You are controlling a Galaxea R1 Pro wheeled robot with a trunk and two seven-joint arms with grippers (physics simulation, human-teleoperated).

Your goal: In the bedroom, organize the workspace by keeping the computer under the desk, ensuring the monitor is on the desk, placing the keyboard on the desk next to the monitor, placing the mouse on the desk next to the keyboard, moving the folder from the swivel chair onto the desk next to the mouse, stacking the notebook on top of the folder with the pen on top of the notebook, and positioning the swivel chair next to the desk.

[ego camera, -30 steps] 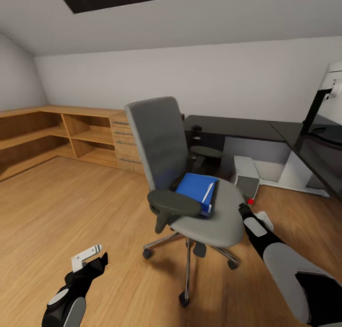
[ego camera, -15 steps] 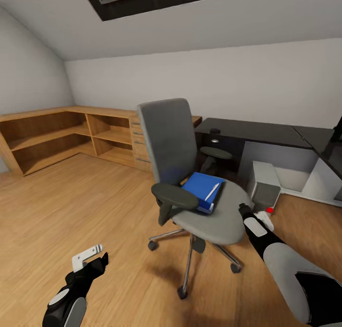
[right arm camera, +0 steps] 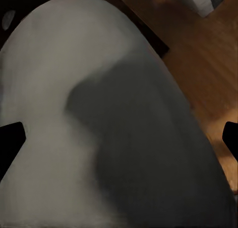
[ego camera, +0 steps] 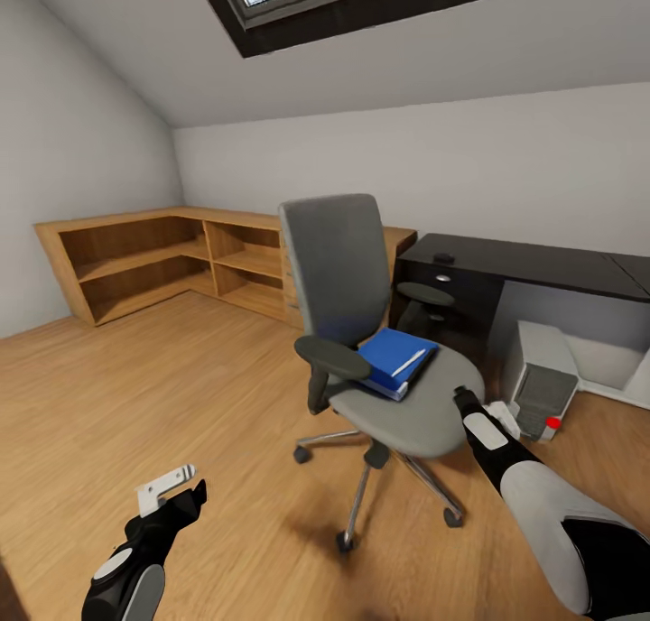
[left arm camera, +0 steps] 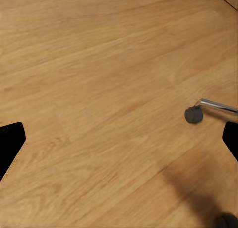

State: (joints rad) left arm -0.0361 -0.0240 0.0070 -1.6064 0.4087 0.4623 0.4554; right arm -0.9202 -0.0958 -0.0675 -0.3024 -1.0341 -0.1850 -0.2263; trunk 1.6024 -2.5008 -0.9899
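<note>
— Whereabouts of the flat bright blue folder?

— Lying flat on the padded seat of the grey upholstered swivel chair, with the thin pale pen resting across its top. Well apart from the long matte black desk behind, so not yet moved.

— Why the right gripper so close?

— Probably lined up for a reach. Hovers just beside the seat's front edge, jaws spread wide, holding nothing. From the wrist, soft grey cloth and a rounded outline.

— And the left gripper?

— Hangs low over the light wooden plank floor, jaws likewise wide apart and empty, near a black castor on a shiny metal leg.

— The boxy light-grey computer tower?

— Standing on the floor, seemingly beneath the desk top, where wanted.

— Handling?

— Thin, stiff, smooth cover; likely calls for a pinch at an edge. Loose pen liable to roll off if tilted.
</note>
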